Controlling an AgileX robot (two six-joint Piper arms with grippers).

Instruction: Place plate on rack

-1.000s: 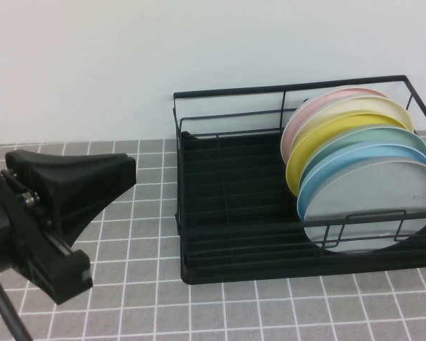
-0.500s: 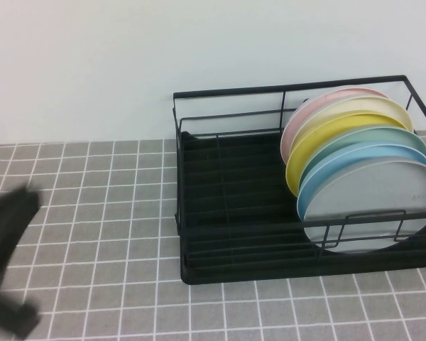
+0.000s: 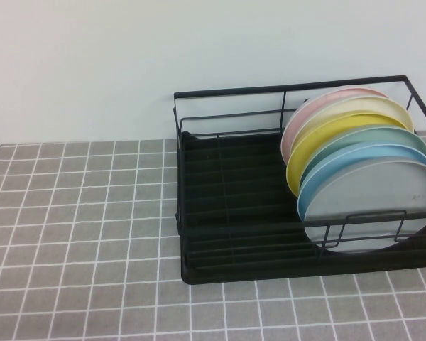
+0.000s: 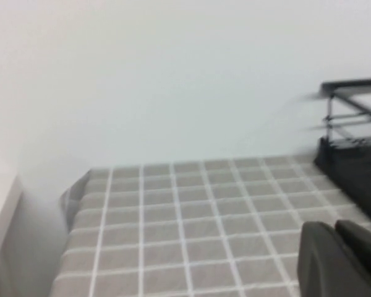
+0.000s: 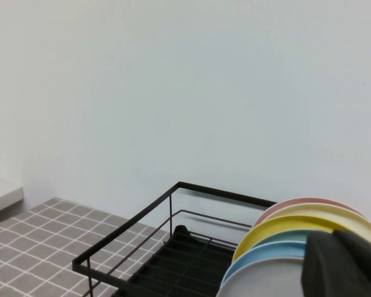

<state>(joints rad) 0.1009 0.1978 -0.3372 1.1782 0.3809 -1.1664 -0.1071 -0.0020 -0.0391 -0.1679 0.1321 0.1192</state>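
Observation:
The pale grey plate stands on edge in the black wire rack, at the front of a row of plates at the rack's right end. It also shows in the right wrist view, with the rack's rim. Neither gripper shows in the high view. My left gripper is shut and empty, held well above table height, facing the grey tiled table to the left of the rack. My right gripper is shut and empty, raised in front of the rack, facing the plates.
Behind the grey plate stand a light blue plate, a pale green plate, a yellow plate, a cream plate and a pink plate. The grey tiled table spreads left of the rack. A white wall stands behind.
My left arm, large at the left of the high view a second ago, has swung down and left out of that view. The plates and rack have not moved.

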